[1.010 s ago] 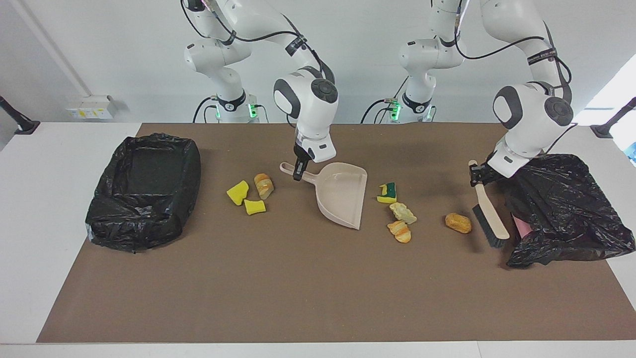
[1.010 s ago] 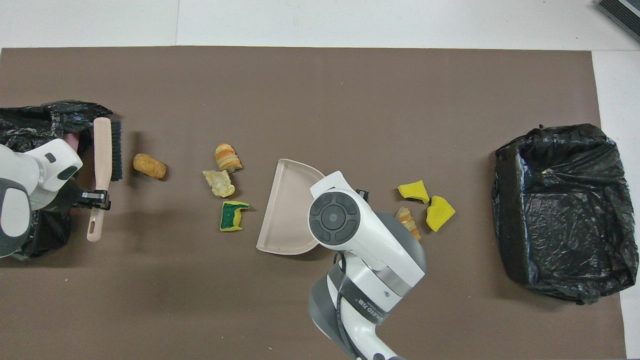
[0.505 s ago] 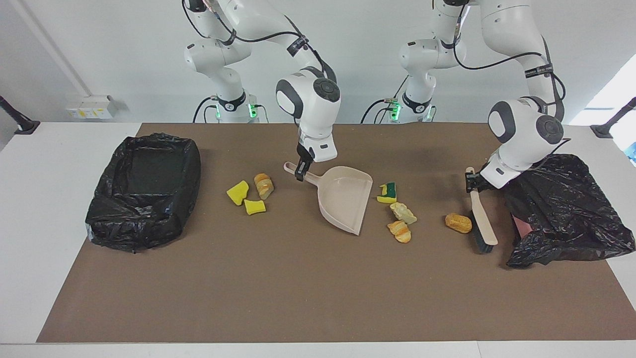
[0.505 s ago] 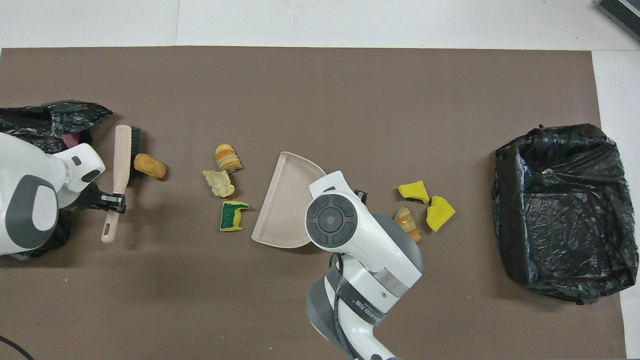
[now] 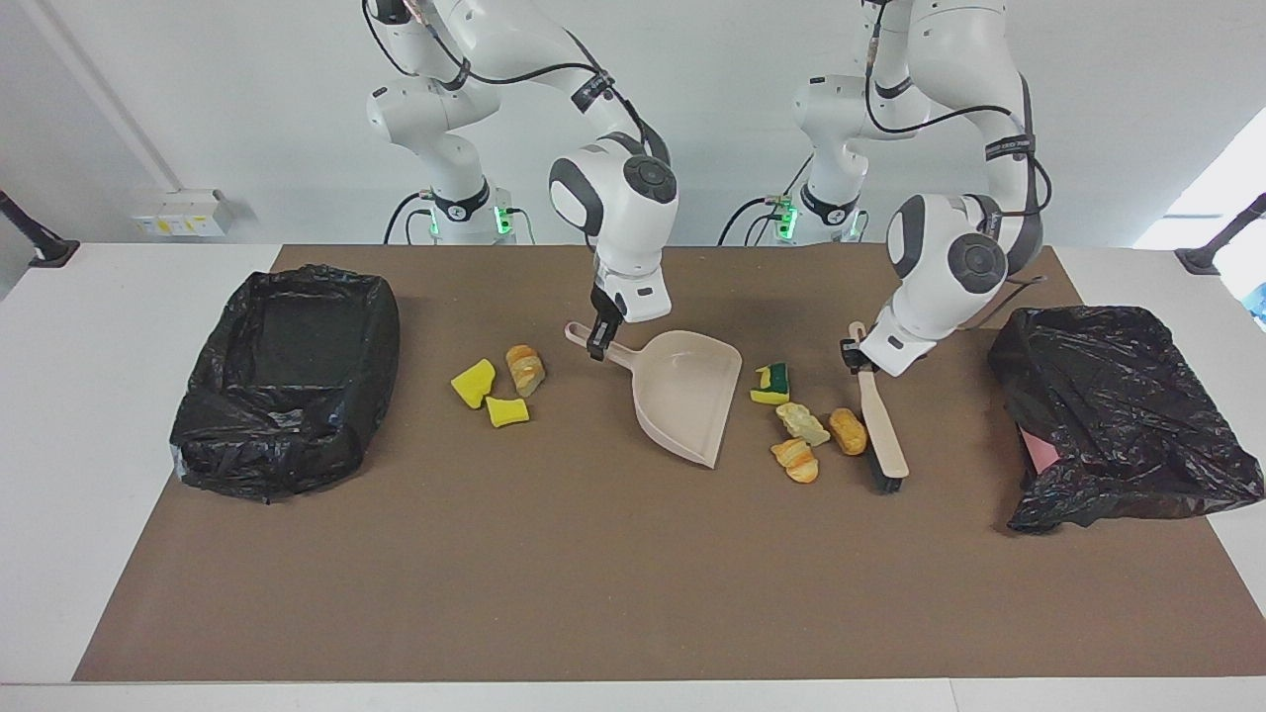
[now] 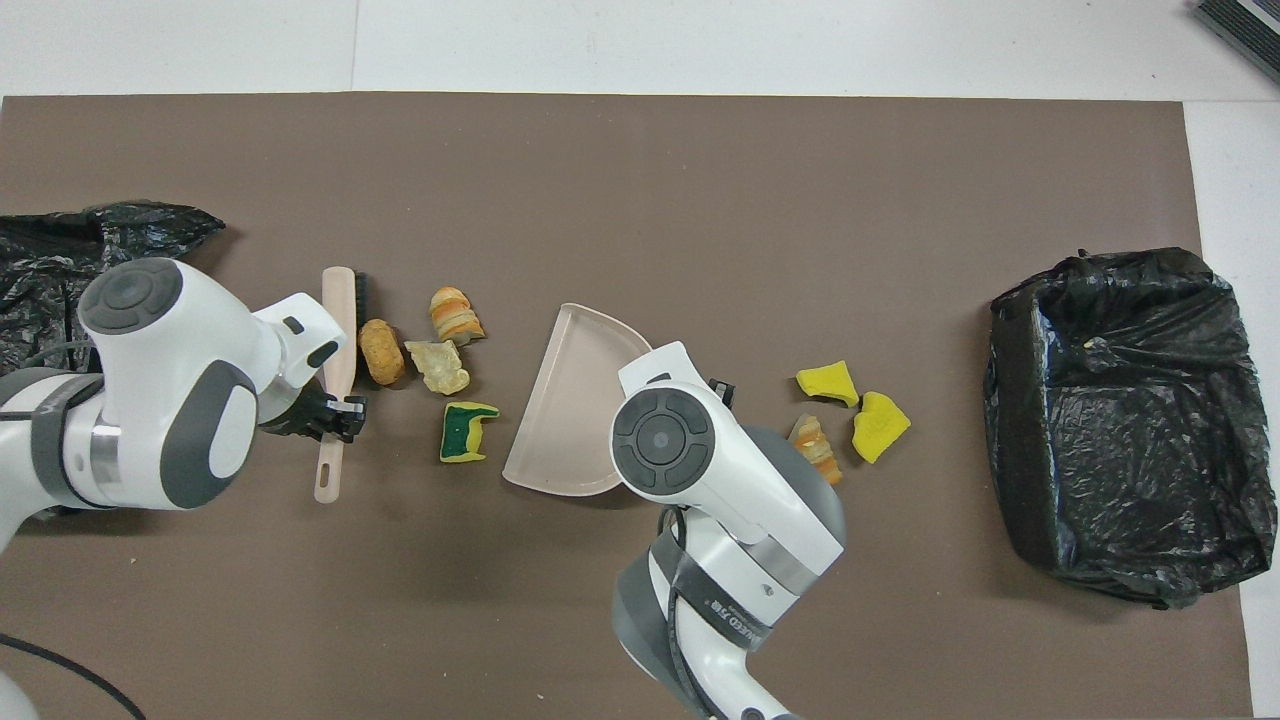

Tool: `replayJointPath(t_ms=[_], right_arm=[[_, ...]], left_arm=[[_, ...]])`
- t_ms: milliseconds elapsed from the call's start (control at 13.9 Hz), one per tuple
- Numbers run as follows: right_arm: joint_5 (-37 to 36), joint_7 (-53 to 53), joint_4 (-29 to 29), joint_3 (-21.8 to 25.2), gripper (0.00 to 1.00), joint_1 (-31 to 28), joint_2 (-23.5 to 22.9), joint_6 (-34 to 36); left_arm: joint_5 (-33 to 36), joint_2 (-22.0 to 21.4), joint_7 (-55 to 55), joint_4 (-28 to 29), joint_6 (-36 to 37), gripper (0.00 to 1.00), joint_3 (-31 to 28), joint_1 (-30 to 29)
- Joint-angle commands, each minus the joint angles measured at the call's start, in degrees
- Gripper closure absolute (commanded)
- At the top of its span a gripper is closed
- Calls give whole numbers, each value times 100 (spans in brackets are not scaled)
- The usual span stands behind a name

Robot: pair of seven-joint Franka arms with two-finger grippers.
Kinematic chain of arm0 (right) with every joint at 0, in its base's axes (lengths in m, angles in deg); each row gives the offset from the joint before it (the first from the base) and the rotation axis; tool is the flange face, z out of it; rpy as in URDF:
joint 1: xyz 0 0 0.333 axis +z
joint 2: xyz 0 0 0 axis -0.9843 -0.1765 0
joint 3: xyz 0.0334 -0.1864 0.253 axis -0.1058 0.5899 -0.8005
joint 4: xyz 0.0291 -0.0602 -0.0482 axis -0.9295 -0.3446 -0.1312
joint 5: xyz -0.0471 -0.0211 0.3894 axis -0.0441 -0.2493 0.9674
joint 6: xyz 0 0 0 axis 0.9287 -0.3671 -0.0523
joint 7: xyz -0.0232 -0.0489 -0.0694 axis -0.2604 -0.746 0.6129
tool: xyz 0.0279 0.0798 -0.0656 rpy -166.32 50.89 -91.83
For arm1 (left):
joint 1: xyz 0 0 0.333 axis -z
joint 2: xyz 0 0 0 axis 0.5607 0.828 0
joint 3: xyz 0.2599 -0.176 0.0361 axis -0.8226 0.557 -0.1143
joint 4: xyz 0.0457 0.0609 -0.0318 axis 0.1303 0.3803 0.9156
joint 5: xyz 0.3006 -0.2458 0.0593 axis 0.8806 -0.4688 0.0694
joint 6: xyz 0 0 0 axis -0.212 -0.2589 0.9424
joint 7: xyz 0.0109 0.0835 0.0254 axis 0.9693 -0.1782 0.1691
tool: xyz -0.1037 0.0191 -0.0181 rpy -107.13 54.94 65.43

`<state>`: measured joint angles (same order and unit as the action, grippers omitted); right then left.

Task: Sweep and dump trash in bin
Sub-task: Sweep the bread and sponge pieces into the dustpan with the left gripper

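My right gripper [image 5: 594,348] is shut on the handle of the beige dustpan [image 5: 687,396] [image 6: 570,400], which rests on the mat with its mouth toward the left arm's end. My left gripper [image 5: 857,354] [image 6: 345,413] is shut on the handle of the brush [image 5: 883,425] [image 6: 340,335], whose bristles touch a brown lump [image 5: 848,431] [image 6: 379,351]. Beside the lump lie a pale lump [image 5: 803,423], a striped bread piece [image 5: 796,460] and a green-faced sponge [image 5: 770,384]. Two yellow sponges [image 5: 474,383] [image 5: 506,411] and a bread piece [image 5: 524,369] lie between dustpan and bin [image 5: 386,336] [image 6: 1010,400].
The black-lined bin stands at the right arm's end of the brown mat [image 5: 593,574]. A crumpled black bag [image 5: 1118,415] [image 6: 60,260] with something pink under it lies at the left arm's end.
The left arm has swept the brush toward the dustpan, pushing the brown lump up against the other pieces. The dustpan shifted slightly toward them early on, then held still.
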<state>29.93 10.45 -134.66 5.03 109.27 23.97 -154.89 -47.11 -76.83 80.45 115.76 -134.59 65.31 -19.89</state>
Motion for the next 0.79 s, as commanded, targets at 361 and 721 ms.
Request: replayJointPath(t_ms=[361,721], right_arm=[[36,-148,47,-21,100,-25,-50,-84],[36,-157,47,-12,100,-25,-50,-75]], left_arm=[[-720,-450,557,466,61,100,-68,1441],[-782,-494,487,352,376,100,-33,2163]])
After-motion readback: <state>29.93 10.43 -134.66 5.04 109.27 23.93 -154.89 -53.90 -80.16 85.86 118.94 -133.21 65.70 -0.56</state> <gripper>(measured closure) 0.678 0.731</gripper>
